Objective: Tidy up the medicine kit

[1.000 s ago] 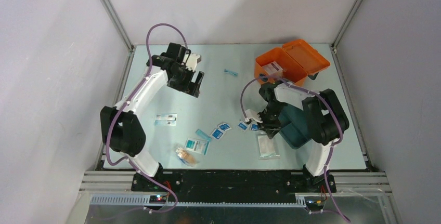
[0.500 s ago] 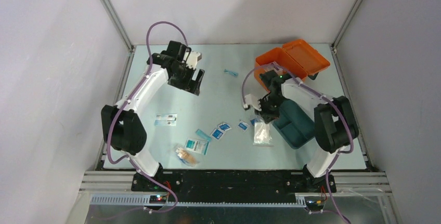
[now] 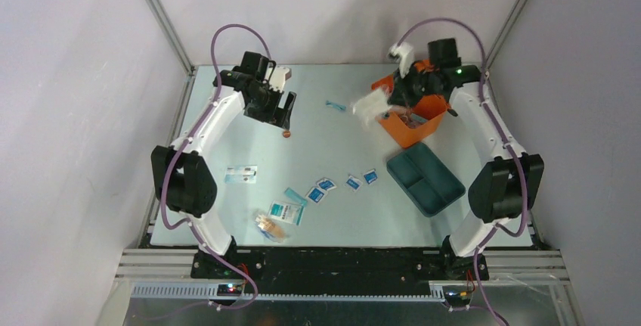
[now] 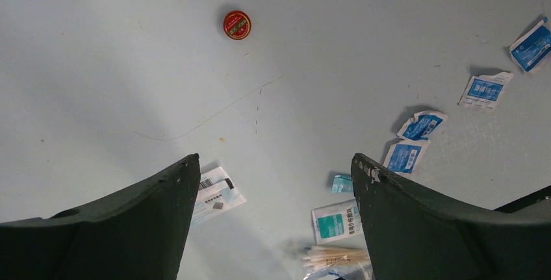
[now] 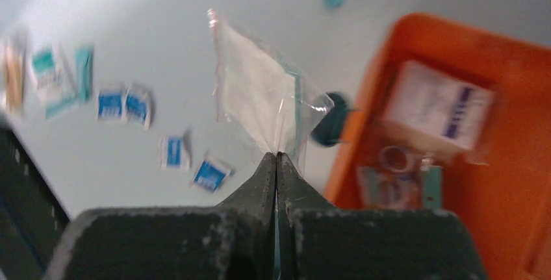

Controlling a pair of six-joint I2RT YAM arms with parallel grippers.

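Observation:
The orange medicine kit (image 3: 412, 125) stands open at the back right, a white box and small items inside it (image 5: 448, 108). Its dark teal tray insert (image 3: 425, 178) lies on the table in front of it. My right gripper (image 5: 277, 155) is shut on a clear plastic packet (image 5: 256, 95) and holds it in the air beside the kit's left edge; the packet also shows in the top view (image 3: 370, 104). My left gripper (image 4: 274, 169) is open and empty, high over the table at the back left (image 3: 281, 111).
A small red round tin (image 4: 237, 24) lies below the left gripper. Several blue-white sachets (image 3: 326, 185), a teal-printed packet (image 3: 286, 212), a cotton swab bag (image 3: 270, 226) and a barcode packet (image 3: 241, 174) lie across the front middle. A small teal item (image 3: 335, 105) lies at the back.
My right gripper has lifted the clear packet from the table's front and carried it back and up to the orange kit. The teal tray now lies uncovered. The left arm shifted slightly.

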